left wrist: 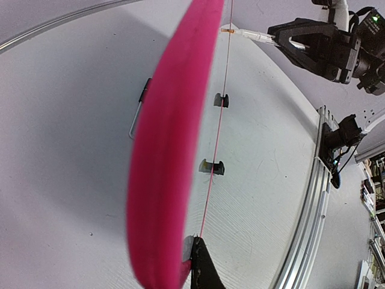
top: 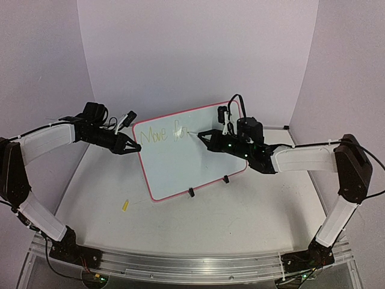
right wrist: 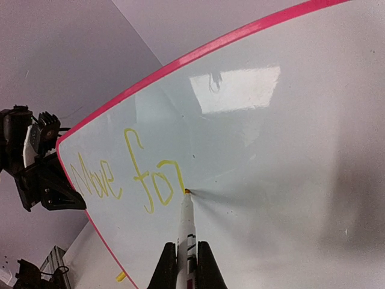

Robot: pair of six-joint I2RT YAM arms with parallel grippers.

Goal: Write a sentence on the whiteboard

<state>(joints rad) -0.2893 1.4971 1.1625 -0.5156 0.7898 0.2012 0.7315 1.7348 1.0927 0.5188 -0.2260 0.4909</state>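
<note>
Where one marker touches — one whiteboard, two feet.

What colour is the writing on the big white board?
Yellow-green cursive handwriting, clearest in the right wrist view.

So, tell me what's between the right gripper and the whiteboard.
A marker, clamped in the right gripper, its tip touching the whiteboard; the right wrist view shows it.

The whiteboard stands on the table.
</note>
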